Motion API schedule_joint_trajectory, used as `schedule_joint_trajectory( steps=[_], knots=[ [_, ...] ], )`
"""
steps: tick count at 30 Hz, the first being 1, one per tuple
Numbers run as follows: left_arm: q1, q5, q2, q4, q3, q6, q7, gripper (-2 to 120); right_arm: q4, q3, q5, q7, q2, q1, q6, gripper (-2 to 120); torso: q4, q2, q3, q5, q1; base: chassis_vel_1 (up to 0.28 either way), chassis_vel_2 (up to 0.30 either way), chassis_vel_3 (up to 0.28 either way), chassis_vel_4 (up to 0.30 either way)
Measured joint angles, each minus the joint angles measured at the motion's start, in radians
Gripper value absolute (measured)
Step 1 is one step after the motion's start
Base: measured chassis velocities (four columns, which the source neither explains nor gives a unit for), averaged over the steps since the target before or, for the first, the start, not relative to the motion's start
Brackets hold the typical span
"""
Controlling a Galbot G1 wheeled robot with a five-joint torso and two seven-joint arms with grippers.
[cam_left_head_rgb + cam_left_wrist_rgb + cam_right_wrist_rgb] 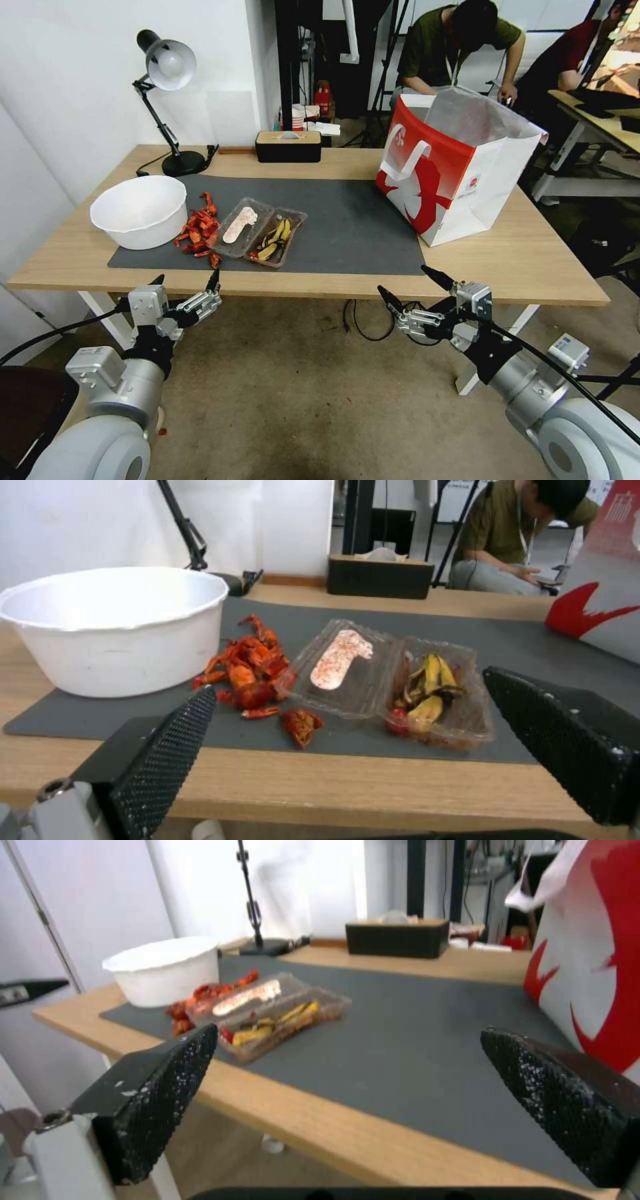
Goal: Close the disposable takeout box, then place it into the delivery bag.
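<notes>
The clear takeout box lies open on the dark mat, one half holding a pale pink piece, the other yellow-brown food; the wrist views show it too. At the table's right stands the delivery bag, red-fronted with white sides, its mouth open and silvery lining showing. My left gripper is held open above table height, just short of the table's front edge, in front of the box. Open as well, my right gripper is above table height, just short of the front edge, nearer the bag. Each wrist view shows its own wide-apart fingers.
A white round bowl sits at the mat's left, with red crayfish shells piled between it and the box. A desk lamp and a black tissue box stand along the back edge. People work behind the table.
</notes>
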Motion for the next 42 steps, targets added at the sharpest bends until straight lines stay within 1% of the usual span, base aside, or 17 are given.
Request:
schedule_joint_trajectory(
  steps=[2, 5, 13, 21, 24, 25, 28, 29, 31, 32, 34, 36, 37, 39, 40, 41, 42],
  knots=[
    [0.001, 0.029, -0.006, 0.016, 0.007, -0.030, 0.008, 100, -0.012, -0.001, 0.011, -0.001, -0.008, 0.006, 0.028, 100, 0.0001, 0.000, 0.000, 0.0001, 0.000, 0.000, 0.000, 0.000, 0.000],
    [0.001, 0.046, -0.009, 0.027, 0.010, -0.053, 0.016, 100, -0.024, -0.003, 0.021, -0.001, -0.015, 0.013, 0.044, 100, 0.0000, 0.000, 0.000, -0.0001, 0.000, 0.000, 0.000, 0.000, 0.000],
    [0.006, 0.046, -0.011, 0.022, 0.001, -0.059, 0.018, 100, -0.048, -0.024, 0.035, 0.003, -0.043, 0.053, 0.060, 100, 0.0001, 0.000, 0.000, 0.0000, 0.000, 0.000, 0.000, 0.000, 0.000],
    [0.007, 0.052, -0.014, 0.023, -0.014, -0.095, 0.036, 100, -0.102, -0.070, 0.086, 0.011, -0.090, 0.115, 0.112, 100, -0.0003, 0.000, 0.000, 0.0000, 0.000, 0.000, 0.000, 0.000, 0.000],
    [0.014, 0.048, -0.016, 0.022, -0.024, -0.095, 0.036, 100, -0.161, -0.132, 0.112, 0.024, -0.150, 0.213, 0.124, 100, 0.0000, 0.000, 0.000, 0.0002, 0.000, 0.000, 0.000, 0.000, 0.000],
    [0.014, 0.048, -0.016, 0.022, -0.024, -0.095, 0.036, 100, -0.161, -0.132, 0.112, 0.024, -0.150, 0.213, 0.124, 100, 0.0000, 0.000, 0.000, 0.0002, 0.000, 0.000, 0.000, 0.000, 0.000],
    [0.021, 0.048, -0.016, 0.018, -0.034, -0.095, 0.035, 100, -0.222, -0.237, 0.159, 0.058, -0.240, 0.352, 0.113, 100, 0.0001, 0.000, 0.000, 0.0001, 0.000, 0.000, 0.000, 0.000, 0.000],
    [0.021, 0.048, -0.016, 0.018, -0.034, -0.095, 0.035, 100, -0.222, -0.237, 0.159, 0.058, -0.240, 0.352, 0.113, 100, 0.0001, 0.000, 0.000, 0.0001, 0.000, 0.000, 0.000, 0.000, 0.000],
    [0.025, 0.048, -0.018, 0.016, -0.040, -0.095, 0.034, 100, -0.243, -0.324, 0.211, 0.106, -0.292, 0.453, 0.085, 100, 0.0000, 0.000, 0.000, 0.0000, 0.000, 0.000, 0.000, 0.000, 0.000],
    [0.025, 0.048, -0.018, 0.016, -0.040, -0.095, 0.034, 100, -0.243, -0.324, 0.211, 0.106, -0.292, 0.453, 0.085, 100, 0.0000, 0.000, 0.000, 0.0000, 0.000, 0.000, 0.000, 0.000, 0.000],
    [0.031, 0.048, -0.025, 0.014, -0.046, -0.095, 0.033, 100, -0.250, -0.432, 0.262, 0.232, -0.329, 0.585, 0.023, 100, 0.0006, 0.000, 0.000, -0.0003, 0.000, 0.000, 0.000, 0.000, 0.000],
    [0.038, 0.052, -0.031, 0.009, -0.050, -0.095, 0.033, 100, -0.250, -0.514, 0.307, 0.362, -0.346, 0.686, -0.048, 100, 0.0002, 0.000, 0.000, -0.0001, 0.000, 0.000, 0.000, 0.000, 0.000],
    [0.038, 0.052, -0.031, 0.009, -0.050, -0.095, 0.033, 100, -0.250, -0.514, 0.307, 0.362, -0.346, 0.686, -0.048, 100, 0.0002, 0.000, 0.000, -0.0001, 0.000, 0.000, 0.000, 0.000, 0.000],
    [0.045, 0.057, -0.040, 0.005, -0.053, -0.095, 0.033, 100, -0.247, -0.596, 0.412, 0.511, -0.349, 0.789, -0.137, 100, 0.0001, 0.000, 0.000, -0.0003, 0.000, 0.000, 0.000, 0.000, 0.000],
    [0.050, 0.061, -0.044, 0.002, -0.054, -0.095, 0.033, 100, -0.251, -0.640, 0.469, 0.595, -0.341, 0.839, -0.171, 100, -0.0002, 0.000, 0.000, -0.0002, 0.000, 0.000, 0.000, 0.000, 0.000],
    [0.053, 0.063, -0.047, 0.000, -0.055, -0.095, 0.033, 100, -0.257, -0.668, 0.504, 0.652, -0.332, 0.872, -0.185, 100, 0.0001, 0.000, 0.000, 0.0000, 0.000, 0.000, 0.000, 0.000, 0.000],
    [0.053, 0.063, -0.047, 0.000, -0.055, -0.095, 0.033, 100, -0.257, -0.668, 0.504, 0.652, -0.332, 0.872, -0.185, 100, 0.0001, 0.000, 0.000, 0.0000, 0.000, 0.000, 0.000, 0.000, 0.000]
  ],
)
